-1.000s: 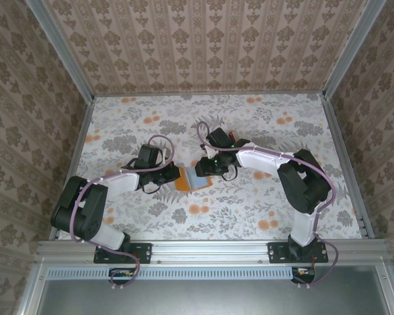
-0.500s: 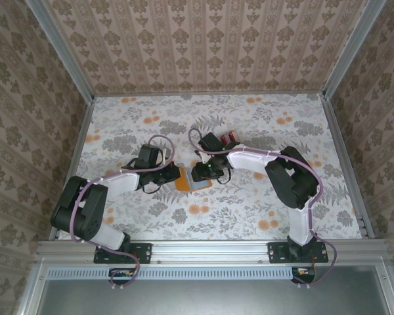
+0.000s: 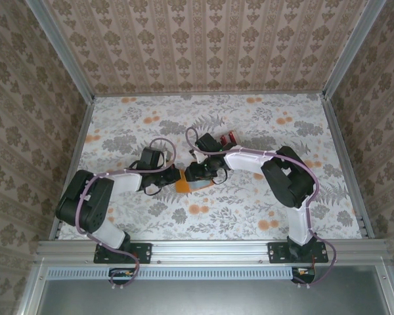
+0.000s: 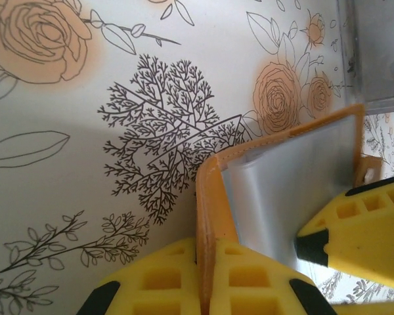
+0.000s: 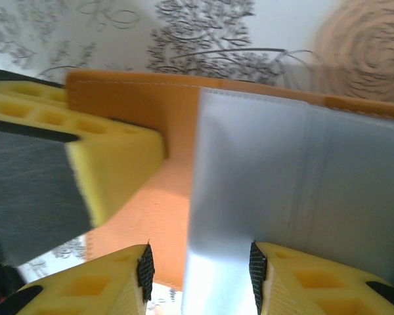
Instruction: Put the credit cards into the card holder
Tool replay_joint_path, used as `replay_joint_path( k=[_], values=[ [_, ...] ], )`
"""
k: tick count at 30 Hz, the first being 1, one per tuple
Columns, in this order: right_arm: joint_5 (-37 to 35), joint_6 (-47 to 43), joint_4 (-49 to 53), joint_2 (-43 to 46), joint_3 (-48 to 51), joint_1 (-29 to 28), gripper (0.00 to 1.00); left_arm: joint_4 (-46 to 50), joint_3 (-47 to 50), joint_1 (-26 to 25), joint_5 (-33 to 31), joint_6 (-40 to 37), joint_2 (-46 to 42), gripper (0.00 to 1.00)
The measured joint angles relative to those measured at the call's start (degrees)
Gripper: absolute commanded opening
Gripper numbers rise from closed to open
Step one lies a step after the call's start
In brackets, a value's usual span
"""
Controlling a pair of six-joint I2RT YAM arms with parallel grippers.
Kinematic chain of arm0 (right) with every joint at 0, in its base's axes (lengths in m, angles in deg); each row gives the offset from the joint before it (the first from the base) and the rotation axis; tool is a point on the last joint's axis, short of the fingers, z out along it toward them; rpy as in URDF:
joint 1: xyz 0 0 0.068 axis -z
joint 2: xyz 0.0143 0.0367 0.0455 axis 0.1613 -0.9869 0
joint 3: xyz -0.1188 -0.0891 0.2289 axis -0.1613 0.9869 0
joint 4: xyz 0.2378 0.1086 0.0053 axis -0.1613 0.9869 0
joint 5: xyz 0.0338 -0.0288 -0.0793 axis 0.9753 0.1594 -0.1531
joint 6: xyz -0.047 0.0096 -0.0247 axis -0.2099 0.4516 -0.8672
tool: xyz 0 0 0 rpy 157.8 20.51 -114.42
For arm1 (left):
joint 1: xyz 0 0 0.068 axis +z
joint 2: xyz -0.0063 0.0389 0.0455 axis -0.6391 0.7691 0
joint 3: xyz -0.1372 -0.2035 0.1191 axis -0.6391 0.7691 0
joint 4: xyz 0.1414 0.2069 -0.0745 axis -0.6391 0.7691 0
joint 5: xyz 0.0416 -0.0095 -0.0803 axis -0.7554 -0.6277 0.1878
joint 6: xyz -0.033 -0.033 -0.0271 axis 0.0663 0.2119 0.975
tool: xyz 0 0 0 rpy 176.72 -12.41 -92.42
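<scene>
The orange card holder lies open mid-table, its clear plastic sleeve lifted off the orange cover. My left gripper is shut on the holder's left orange edge and also appears in the top view. From the right, my right gripper reaches over the holder. Its jaws stand open, straddling the sleeve's edge and the orange inner face. The credit cards show as a small red-edged stack on the table behind the right wrist.
The flowered tabletop is bounded by metal rails and papered walls on three sides. A grey translucent slab sits at the top right of the left wrist view. The left gripper's yellow finger lies close by on the holder.
My right gripper has slid left and down onto the holder, covering its sleeve. The red cards behind its wrist have come more into view. The left gripper has kept its grip.
</scene>
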Motion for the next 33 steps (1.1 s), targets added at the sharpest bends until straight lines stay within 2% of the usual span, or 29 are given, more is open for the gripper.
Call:
replay_joint_path(
  k=[8,15,26,33],
  values=[
    [8.17,3.61,-5.99,-1.97,-0.70,0.02,0.46,-3.50,0.44,0.00,0.72,0.48,2.10,0.00],
    [9.01,3.78,-5.92,-1.88,-0.68,0.50,0.47,-4.74,1.07,0.00,0.85,0.70,2.10,0.00],
    [3.21,-1.03,1.70,4.07,-0.17,2.80,0.47,-4.79,1.11,0.07,0.87,0.72,2.10,0.00],
    [-1.11,-3.56,7.15,4.66,0.20,2.84,0.47,-4.79,1.11,0.07,0.87,0.87,2.10,0.00]
  ],
)
